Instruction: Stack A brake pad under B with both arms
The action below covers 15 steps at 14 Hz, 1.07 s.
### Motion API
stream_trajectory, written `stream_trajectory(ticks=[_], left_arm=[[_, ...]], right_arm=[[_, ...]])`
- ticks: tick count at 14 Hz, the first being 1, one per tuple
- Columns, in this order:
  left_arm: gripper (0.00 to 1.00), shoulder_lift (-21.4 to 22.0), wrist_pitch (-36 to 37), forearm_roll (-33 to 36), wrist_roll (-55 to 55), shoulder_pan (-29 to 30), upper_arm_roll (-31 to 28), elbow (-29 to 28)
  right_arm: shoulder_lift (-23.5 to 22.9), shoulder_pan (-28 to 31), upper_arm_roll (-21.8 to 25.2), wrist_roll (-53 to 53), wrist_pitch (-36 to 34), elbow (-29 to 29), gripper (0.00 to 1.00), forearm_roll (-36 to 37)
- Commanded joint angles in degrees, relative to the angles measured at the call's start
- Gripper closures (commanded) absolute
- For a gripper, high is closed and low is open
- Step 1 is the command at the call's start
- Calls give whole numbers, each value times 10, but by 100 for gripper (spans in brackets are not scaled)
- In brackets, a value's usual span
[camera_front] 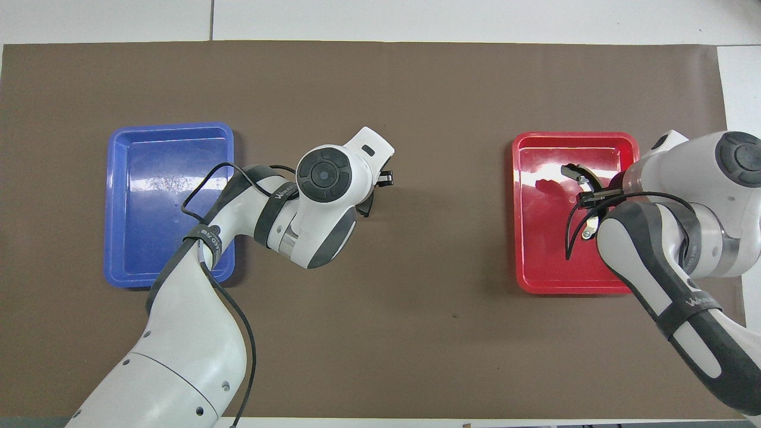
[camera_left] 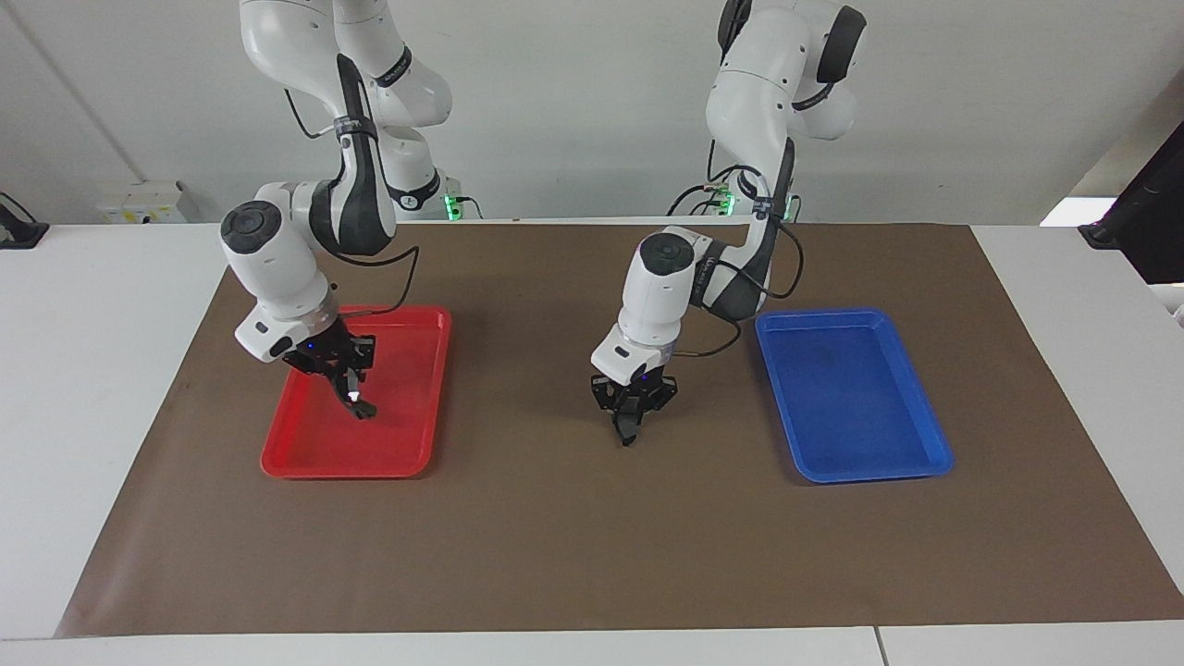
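Observation:
My right gripper (camera_left: 352, 392) is low over the red tray (camera_left: 305, 458) and is shut on B (camera_left: 362, 407), the black curved pad with a bright silvery spot. In the overhead view much of B (camera_front: 574, 172) shows past my right wrist over the red tray (camera_front: 535, 261); the rest is hidden. My left gripper (camera_left: 631, 418) hangs over the bare mat midway between the trays. It is shut on a small dark piece, the A brake pad (camera_left: 628, 433), seen edge-on. In the overhead view my left wrist hides that gripper and pad.
A blue tray (camera_left: 930, 444) lies toward the left arm's end of the table with nothing in it; it also shows in the overhead view (camera_front: 125, 261). A brown mat (camera_left: 592, 555) covers the table.

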<state>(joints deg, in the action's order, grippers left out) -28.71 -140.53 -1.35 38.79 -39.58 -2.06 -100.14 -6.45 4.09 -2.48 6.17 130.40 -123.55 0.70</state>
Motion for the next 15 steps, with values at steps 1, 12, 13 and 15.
stream_trajectory(ticks=[1,12,13,15], left_arm=[[90,8,20,-8,70,-30,-9,-7],[0,119,189,-6,-22,37,-18,-3],[0,138,229,-6,-84,65,-18,-1],[0,168,297,-6,-177,122,-18,4]], right_arm=[[3,9,-9,-5,-15,7,100,-12],[-2,-14,-30,-62,-23,28,100,-12],[-5,-35,-30,-85,-24,36,100,-12],[-14,-84,-30,-152,-9,50,100,-11]])
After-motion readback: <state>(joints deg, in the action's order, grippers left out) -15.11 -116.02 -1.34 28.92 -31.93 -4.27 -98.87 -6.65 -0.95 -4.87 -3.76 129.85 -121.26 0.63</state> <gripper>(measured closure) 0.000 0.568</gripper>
